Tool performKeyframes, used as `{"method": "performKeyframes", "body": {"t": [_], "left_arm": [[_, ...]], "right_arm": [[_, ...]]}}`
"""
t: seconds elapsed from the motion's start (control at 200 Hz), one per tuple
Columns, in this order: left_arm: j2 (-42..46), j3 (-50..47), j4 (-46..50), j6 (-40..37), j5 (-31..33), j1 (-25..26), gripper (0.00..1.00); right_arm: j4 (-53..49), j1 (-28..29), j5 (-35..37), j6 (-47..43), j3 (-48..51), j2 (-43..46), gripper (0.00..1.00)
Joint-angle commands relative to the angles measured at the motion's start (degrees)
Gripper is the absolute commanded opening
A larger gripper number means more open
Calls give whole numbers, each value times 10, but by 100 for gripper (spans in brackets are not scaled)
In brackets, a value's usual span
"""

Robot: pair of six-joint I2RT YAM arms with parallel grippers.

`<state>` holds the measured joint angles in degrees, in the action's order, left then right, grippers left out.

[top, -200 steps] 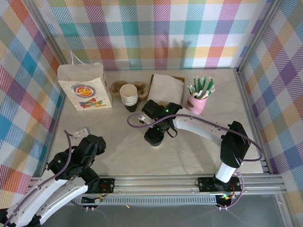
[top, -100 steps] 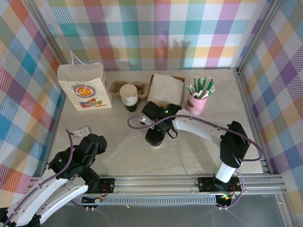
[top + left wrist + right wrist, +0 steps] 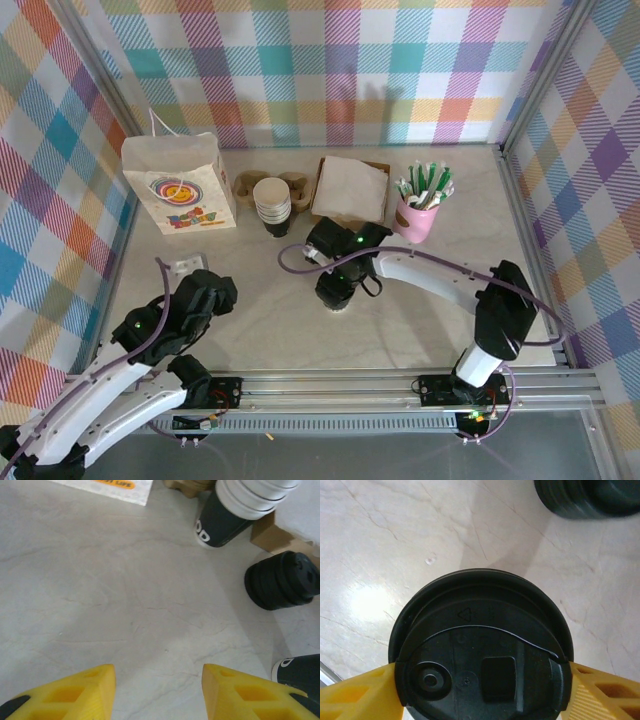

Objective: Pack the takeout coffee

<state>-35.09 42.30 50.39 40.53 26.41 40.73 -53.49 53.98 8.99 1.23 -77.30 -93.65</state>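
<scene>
From above, the white paper bag (image 3: 178, 185) stands at the worktop's far left corner. The flat cardboard box (image 3: 350, 188), the stack of lidless cups (image 3: 272, 203) and the pink cup of sticks (image 3: 420, 210) run in a row along the far edge. The right hand (image 3: 337, 292) hangs over mid-worktop and covers what is under it. Its wrist view supplies that: the takeout coffee (image 3: 480, 650), upright, its black lid between the two yellow fingers (image 3: 605, 692), one at each side. The lid hides the cup wall, so whether the fingers press on it cannot be told. The left hand (image 3: 205, 295) sits toward the near left corner. Its wrist view shows its fingers (image 3: 75, 690) apart over bare stone, and a stack of black lids (image 3: 282, 580) near the box, hidden from above by the right arm. The worktop (image 3: 420, 320) is pale and marble-veined, walled on three sides by pastel plaid cloth (image 3: 350, 60).
</scene>
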Motion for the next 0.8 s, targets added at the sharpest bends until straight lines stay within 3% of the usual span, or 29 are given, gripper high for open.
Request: {"method": "performKeyframes", "body": {"t": [0.0, 0.385, 0.795], "left_arm": [[-34, 31, -60, -56, -18, -6, 49], [-148, 62, -168, -104, -48, -11, 51], [-217, 96, -207, -121, -78, -35, 51]], "right_arm": [[-37, -25, 20, 49, 33, 37, 70], [-71, -171, 23, 119, 129, 158, 65], [-75, -347, 18, 88, 159, 198, 65]]}}
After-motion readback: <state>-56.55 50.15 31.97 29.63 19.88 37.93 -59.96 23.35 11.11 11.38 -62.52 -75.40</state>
